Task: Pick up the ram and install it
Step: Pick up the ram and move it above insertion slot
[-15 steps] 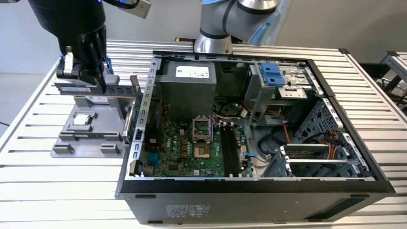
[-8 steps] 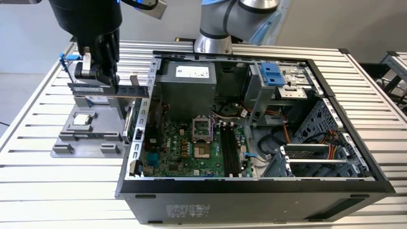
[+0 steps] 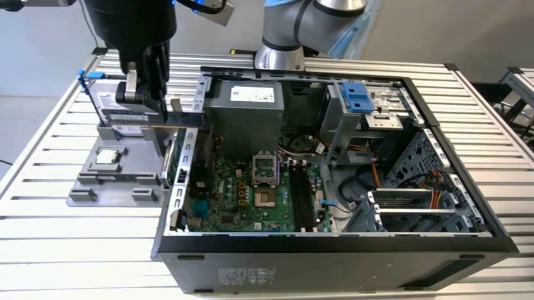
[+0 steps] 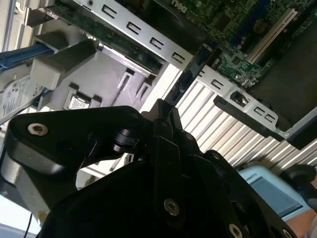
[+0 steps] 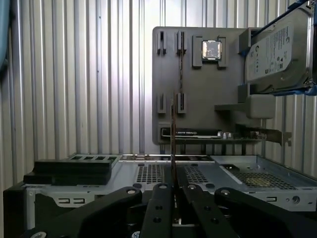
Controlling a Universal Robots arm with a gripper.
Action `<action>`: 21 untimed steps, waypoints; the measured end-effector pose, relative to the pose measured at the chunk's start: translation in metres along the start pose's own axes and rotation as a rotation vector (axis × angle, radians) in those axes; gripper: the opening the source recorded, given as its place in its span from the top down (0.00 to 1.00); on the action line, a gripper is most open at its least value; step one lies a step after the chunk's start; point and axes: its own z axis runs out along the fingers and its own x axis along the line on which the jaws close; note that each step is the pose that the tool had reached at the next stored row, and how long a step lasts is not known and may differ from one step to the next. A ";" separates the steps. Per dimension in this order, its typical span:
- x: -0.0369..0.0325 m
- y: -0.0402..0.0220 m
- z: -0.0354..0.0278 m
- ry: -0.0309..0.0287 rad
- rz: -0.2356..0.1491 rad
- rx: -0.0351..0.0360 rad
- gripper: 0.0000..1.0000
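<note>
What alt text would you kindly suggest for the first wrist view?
The gripper grips the ram edge-on. Beyond it are a computer case, a grey tray holding a square chip, and a hard drive.

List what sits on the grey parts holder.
A square silver chip, a hard drive and an expansion card. In the first wrist view the ram in the gripper hides a strip of the holder.

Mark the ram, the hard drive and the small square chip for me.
ram [image 4: 189,74], second wrist view, middle of the dark board.
hard drive [image 5: 275,54], first wrist view, its labelled face.
square chip [image 5: 211,49], first wrist view, centre of its silver top.
</note>
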 end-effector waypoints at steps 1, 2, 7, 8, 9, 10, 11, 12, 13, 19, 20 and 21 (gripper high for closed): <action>0.0000 -0.0013 0.0000 0.0000 0.000 0.0000 1.00; 0.0000 -0.0027 -0.0001 0.0000 0.000 0.0000 1.00; -0.0002 -0.0141 -0.0005 0.0001 0.000 0.0001 1.00; -0.0002 -0.0171 -0.0007 0.0000 0.000 0.0001 1.00; -0.0002 -0.0203 -0.0008 0.0001 0.000 0.0001 1.00; -0.0003 -0.0234 -0.0009 -0.0001 0.000 0.0002 1.00; -0.0003 -0.0261 -0.0011 0.0000 0.000 0.0001 1.00; -0.0004 -0.0290 -0.0013 0.0000 0.000 0.0001 1.00; -0.0004 -0.0322 -0.0015 0.0000 0.000 0.0001 1.00; -0.0007 -0.0522 -0.0025 0.0001 0.000 0.0001 1.00; -0.0007 -0.0555 -0.0027 0.0000 0.000 0.0001 1.00; -0.0007 -0.0587 -0.0029 0.0000 0.000 0.0000 1.00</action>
